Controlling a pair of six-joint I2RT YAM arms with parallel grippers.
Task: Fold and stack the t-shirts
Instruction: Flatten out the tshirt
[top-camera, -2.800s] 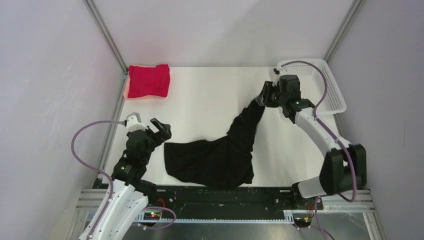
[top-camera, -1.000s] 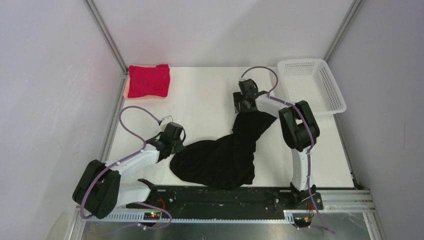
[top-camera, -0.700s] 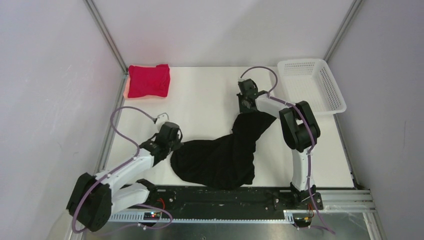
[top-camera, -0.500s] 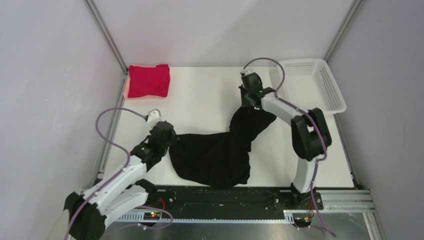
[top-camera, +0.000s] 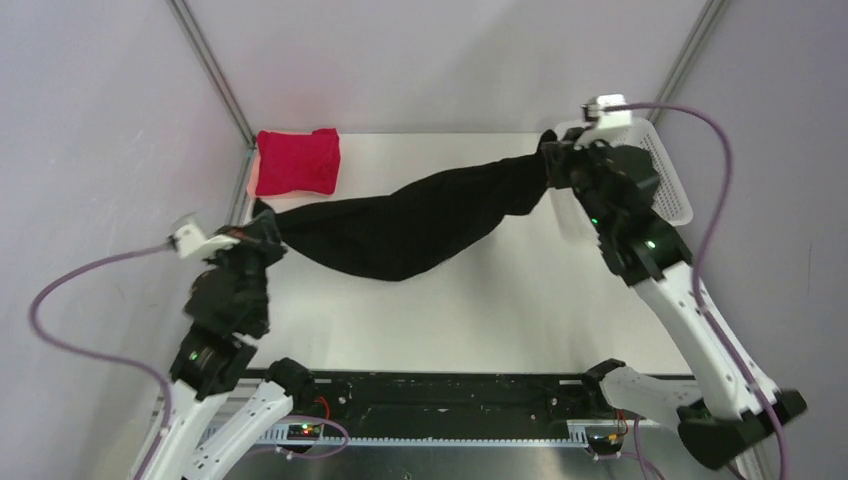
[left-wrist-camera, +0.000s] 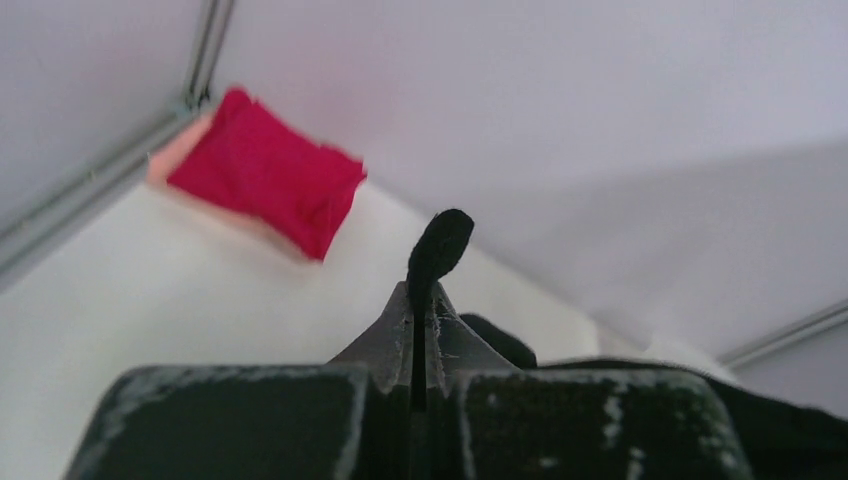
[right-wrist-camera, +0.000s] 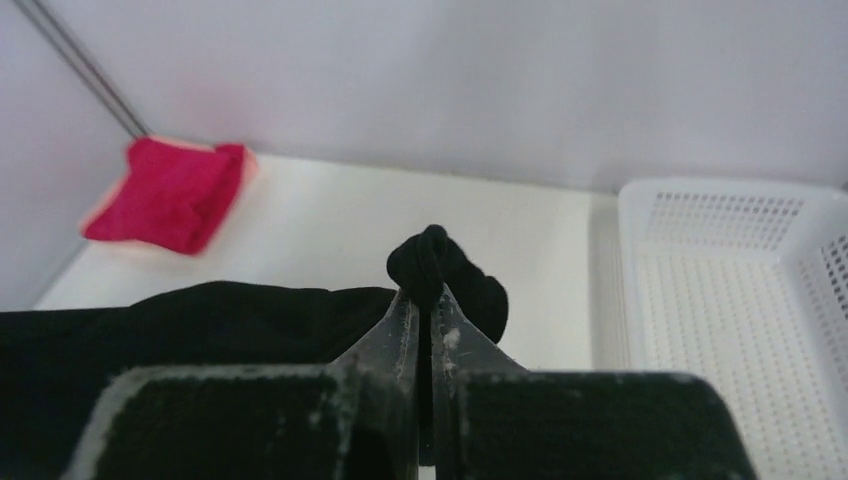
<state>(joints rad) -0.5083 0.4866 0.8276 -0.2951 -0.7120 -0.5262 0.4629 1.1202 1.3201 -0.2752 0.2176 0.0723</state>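
The black t-shirt (top-camera: 410, 222) hangs in the air, stretched in a sagging band between both arms above the table. My left gripper (top-camera: 262, 215) is shut on its left end, and a nub of black cloth (left-wrist-camera: 440, 240) pokes out above the closed jaws. My right gripper (top-camera: 549, 152) is shut on the right end, with a black bunch (right-wrist-camera: 432, 258) at its tips. The red t-shirt (top-camera: 297, 162) lies folded in the far left corner, also seen as a red t-shirt (left-wrist-camera: 262, 170) from the left wrist and a red t-shirt (right-wrist-camera: 168, 193) from the right wrist.
A white mesh basket (top-camera: 662, 185) stands at the far right corner, partly behind the right arm; the basket (right-wrist-camera: 740, 290) fills the right of the right wrist view. Metal frame posts (top-camera: 210, 70) rise at the back corners. The white table (top-camera: 450, 310) lies below.
Both arms have risen and spread apart, lifting the black t-shirt off the table and pulling it into a band. The right gripper closed on the cloth about a second ago.
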